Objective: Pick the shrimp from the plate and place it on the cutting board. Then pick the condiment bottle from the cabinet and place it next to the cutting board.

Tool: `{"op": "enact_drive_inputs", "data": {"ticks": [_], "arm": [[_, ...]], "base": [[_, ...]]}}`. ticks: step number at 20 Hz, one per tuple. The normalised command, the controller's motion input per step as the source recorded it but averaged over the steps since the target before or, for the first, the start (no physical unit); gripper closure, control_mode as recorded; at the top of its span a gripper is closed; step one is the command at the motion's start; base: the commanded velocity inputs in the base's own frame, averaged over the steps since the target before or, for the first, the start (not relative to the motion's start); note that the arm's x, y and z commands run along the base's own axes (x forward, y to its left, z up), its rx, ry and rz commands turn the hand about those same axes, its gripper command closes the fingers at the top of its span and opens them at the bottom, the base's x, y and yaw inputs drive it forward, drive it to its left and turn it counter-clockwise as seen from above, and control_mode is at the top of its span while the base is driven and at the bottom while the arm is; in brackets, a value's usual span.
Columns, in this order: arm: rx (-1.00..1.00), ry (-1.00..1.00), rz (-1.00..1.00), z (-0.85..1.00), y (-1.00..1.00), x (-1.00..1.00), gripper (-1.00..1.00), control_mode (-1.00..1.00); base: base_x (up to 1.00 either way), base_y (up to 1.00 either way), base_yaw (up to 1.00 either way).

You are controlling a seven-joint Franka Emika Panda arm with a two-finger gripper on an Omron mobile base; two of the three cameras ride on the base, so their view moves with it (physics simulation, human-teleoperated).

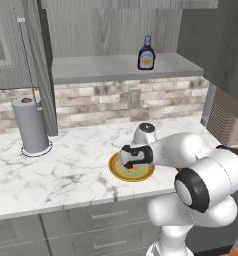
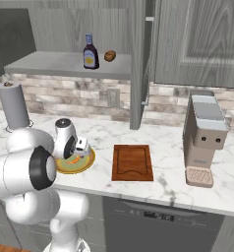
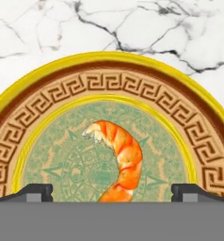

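Observation:
In the hand view an orange curled shrimp point(image 3: 122, 162) lies on the pale green centre of the yellow-rimmed plate point(image 3: 109, 61). My gripper point(image 3: 112, 192) hangs straight above it, open, a dark fingertip point(image 3: 34, 192) on each side of the shrimp with space between. From the base cameras the hand covers part of the plate point(image 1: 147, 175) point(image 2: 87, 165), and a bit of shrimp point(image 2: 74, 160) shows under it. The reddish-brown cutting board point(image 2: 132, 162) lies to the plate's right. The dark condiment bottle point(image 1: 146, 54) point(image 2: 91, 52) stands on the cabinet shelf point(image 1: 116, 67) point(image 2: 65, 64).
A grey paper-towel roll point(image 1: 31, 125) point(image 2: 13, 106) stands at the left on the marble counter. A brown rounded lump point(image 2: 110, 56) sits beside the bottle. A beige coffee machine point(image 2: 205, 140) stands right of the board. The open cabinet door point(image 1: 36, 65) hangs down over the counter.

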Motion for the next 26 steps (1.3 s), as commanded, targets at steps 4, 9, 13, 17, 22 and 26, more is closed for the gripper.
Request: {"op": "enact_drive_inputs", "data": {"ticks": [4, 9, 13, 17, 22, 26], "arm": [[0.00, 0.00, 0.00, -0.15, 0.03, 0.16, -1.00, -1.00], [0.00, 0.00, 0.00, -0.14, 0.02, 0.16, -1.00, -1.00], [0.00, 0.00, 0.00, -0.13, 0.02, 0.16, -1.00, -1.00], [0.00, 0.00, 0.00, -0.14, 0.00, 0.16, -1.00, -1.00], [0.00, 0.00, 0.00, -0.12, 0.00, 0.14, -1.00, -1.00], [0.00, 0.00, 0.00, -0.10, 0.02, 0.13, -1.00, -1.00]], "base": [[0.00, 0.00, 0.00], [0.00, 0.00, 0.00], [0.00, 0.00, 0.00], [0.00, 0.00, 0.00], [0.00, 0.00, 0.00], [0.00, 0.00, 0.00]]}}
